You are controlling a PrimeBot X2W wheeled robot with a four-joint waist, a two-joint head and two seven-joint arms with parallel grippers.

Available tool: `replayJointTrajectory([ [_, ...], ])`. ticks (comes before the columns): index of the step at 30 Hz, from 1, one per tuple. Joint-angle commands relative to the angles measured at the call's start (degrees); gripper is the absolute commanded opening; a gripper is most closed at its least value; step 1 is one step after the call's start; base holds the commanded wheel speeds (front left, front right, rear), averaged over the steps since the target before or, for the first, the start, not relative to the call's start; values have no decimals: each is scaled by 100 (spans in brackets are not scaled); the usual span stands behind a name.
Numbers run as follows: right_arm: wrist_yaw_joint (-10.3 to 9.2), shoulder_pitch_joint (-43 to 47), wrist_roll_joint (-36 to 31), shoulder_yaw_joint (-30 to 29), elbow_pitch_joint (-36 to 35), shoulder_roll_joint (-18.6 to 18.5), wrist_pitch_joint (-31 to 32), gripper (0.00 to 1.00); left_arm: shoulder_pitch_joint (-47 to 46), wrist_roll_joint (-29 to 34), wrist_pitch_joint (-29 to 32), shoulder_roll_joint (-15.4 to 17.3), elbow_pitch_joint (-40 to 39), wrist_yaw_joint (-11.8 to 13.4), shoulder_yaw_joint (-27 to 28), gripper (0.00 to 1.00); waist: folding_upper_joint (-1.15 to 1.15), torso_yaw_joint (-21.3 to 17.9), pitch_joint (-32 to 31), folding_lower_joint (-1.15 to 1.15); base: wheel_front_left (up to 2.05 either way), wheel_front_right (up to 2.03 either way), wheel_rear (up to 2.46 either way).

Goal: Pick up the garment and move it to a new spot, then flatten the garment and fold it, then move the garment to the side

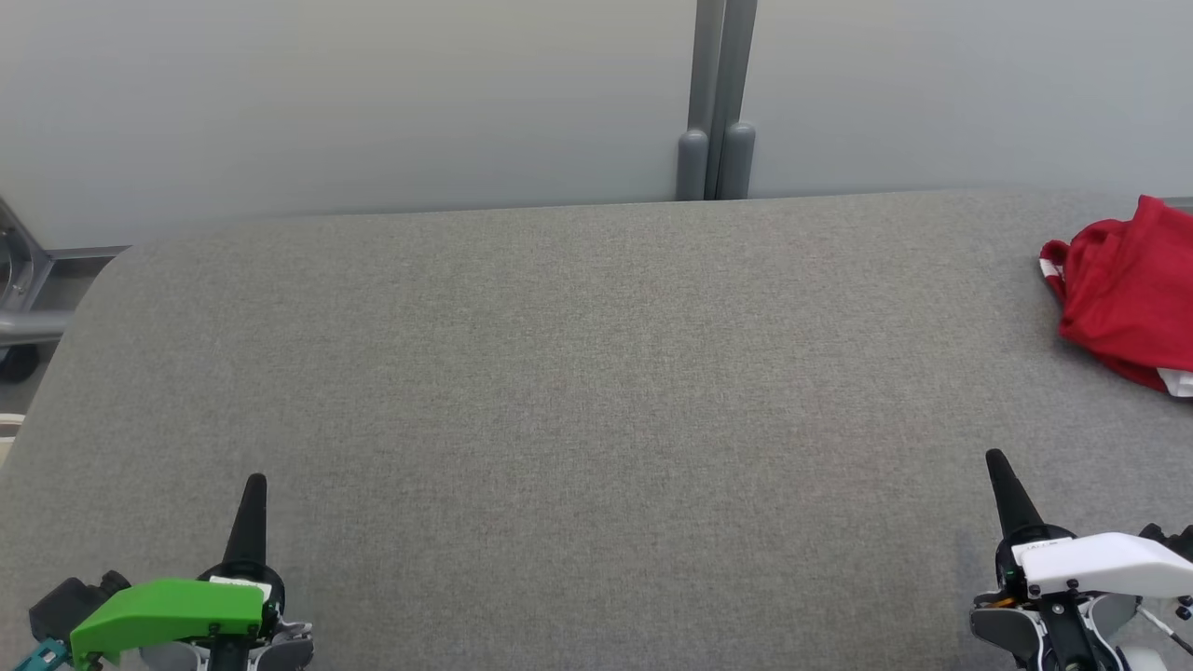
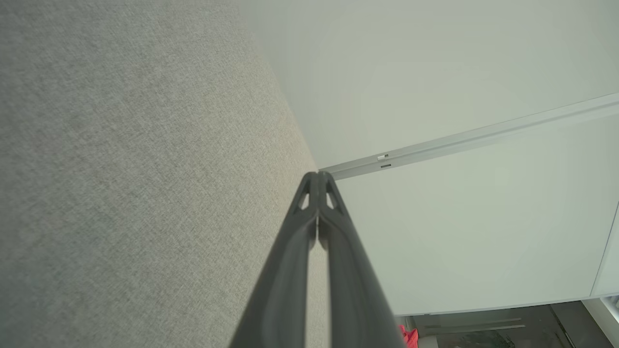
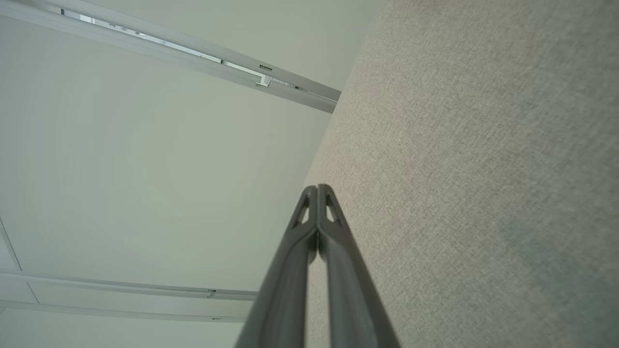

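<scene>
Far right, red garment (image 1: pixel 1128 298) on grey table (image 1: pixel 559 373); left tool (image 1: pixel 253 483), right tool (image 1: pixel 996 458) closed, empty.

The garment (image 1: pixel 1132 289), bright red with small white patches at its edges, lies crumpled in a loose heap at the far right of the grey fabric-covered table (image 1: pixel 559 373), partly cut off by the head view's right edge.

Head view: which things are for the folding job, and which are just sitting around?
For the job: red garment, bunched at the table's far right; grey table; left pincer, shut; right pincer, shut.
Just sitting around: pale wall panels; grey post between them; metal frame at the far left.
</scene>
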Motion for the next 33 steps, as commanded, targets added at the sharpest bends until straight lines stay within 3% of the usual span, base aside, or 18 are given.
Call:
replayJointTrajectory([
  [1,3,-134,199,16,-64,-45,42,0,-165,-167,44,-14,-68,-42,49,0,0,-12,9,0,0,0,0],
  [33,2,-364,1757,140,-116,-79,413,0,-346,-1303,402,-212,-251,-47,288,0,0,-178,126,-1,0,0,0],
])
